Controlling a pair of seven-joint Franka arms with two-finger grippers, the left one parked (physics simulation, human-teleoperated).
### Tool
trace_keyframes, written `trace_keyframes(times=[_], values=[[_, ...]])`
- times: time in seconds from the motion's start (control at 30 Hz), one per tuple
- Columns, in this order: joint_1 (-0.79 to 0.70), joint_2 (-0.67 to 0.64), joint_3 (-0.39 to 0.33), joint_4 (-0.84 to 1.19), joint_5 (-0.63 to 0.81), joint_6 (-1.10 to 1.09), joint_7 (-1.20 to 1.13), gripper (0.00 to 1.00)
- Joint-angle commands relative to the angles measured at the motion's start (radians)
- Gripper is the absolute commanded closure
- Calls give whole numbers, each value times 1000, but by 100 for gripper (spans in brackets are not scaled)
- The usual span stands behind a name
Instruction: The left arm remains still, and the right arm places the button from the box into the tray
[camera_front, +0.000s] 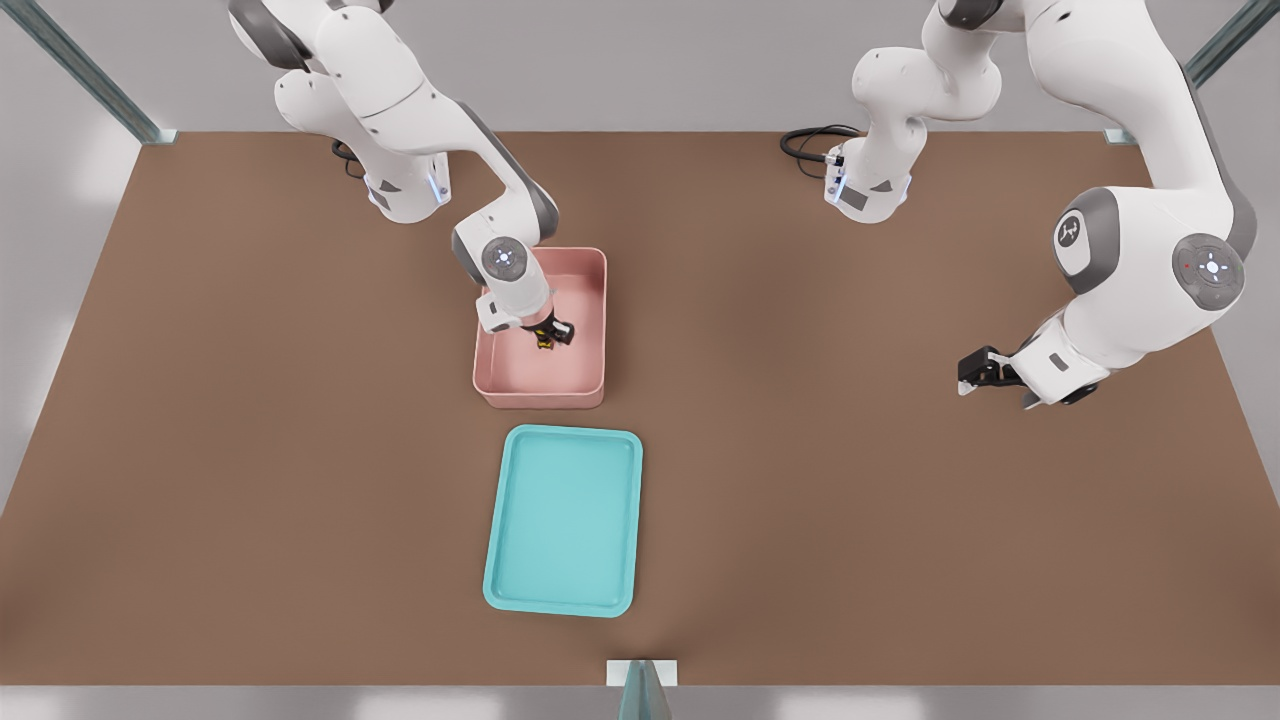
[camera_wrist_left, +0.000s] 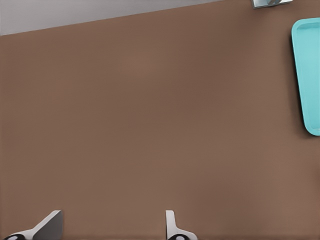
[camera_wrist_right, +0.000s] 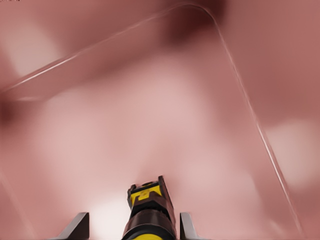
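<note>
The pale pink box (camera_front: 540, 398) stands mid-table, and my gripper (camera_front: 548, 336) reaches down inside it. The tiny button (camera_front: 545, 344), yellow cap on a dark base, lies right at the fingertips. In the right wrist view the button (camera_wrist_right: 147, 200) sits between the two fingers of my gripper (camera_wrist_right: 134, 222), which stands open; one finger is close beside it and the other is farther off. The pink floor and walls of the box (camera_wrist_right: 200, 125) fill that view. The turquoise tray (camera_front: 565, 520) lies just in front of the box with nothing in it; its edge shows as the tray (camera_wrist_left: 307, 75) in the left wrist view.
The parked arm's hand (camera_front: 1010, 375) hangs over the brown table (camera_front: 250, 450) at the front view's right. Both arm bases stand along the back edge, with a black cable (camera_front: 810, 140) by one. A grey post (camera_front: 642, 685) stands at the front edge.
</note>
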Motion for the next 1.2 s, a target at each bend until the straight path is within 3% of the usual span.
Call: trace_keyframes(times=[0.0,0.1,0.23,0.3,0.6,0.83,1.0,1.17], values=[[-1,0,0,0,0,7,58,25],[-1,-1,0,-13,0,9,57,28],[-1,-1,0,-15,0,14,57,51],[-1,-1,-1,-15,0,12,57,56],[-4,-112,-4,23,3,-127,75,56],[-46,-122,-26,289,3,-405,75,56],[-101,57,-27,625,2,-574,75,56],[-113,327,-43,977,-44,-684,119,56]])
